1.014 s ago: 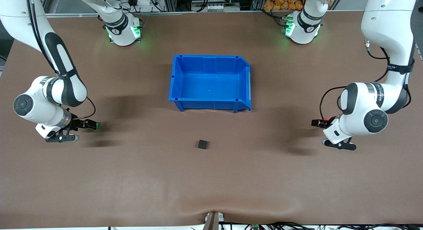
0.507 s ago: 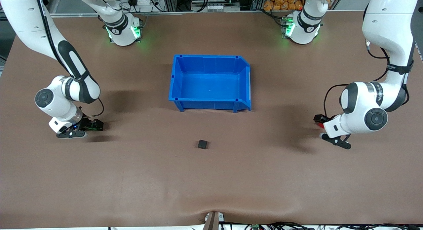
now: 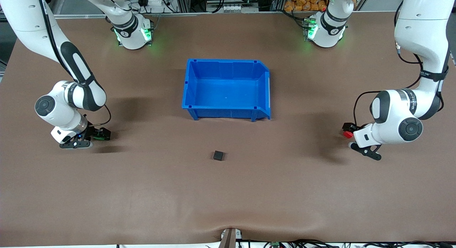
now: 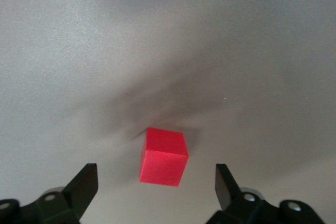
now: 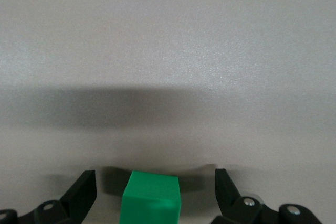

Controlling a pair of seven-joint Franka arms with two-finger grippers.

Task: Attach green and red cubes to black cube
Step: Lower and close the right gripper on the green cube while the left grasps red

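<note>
Item one: black cube, lower centre of the front view, alone and below the blue bin, so you can bring a cube in from each end.

Item two: left gripper, jaws wide, still above the red cube without touching.

Item three: right gripper, jaws wide, the green cube between them, ungripped.

Brown table under even light, cluttered equipment rack at its edge.
</note>
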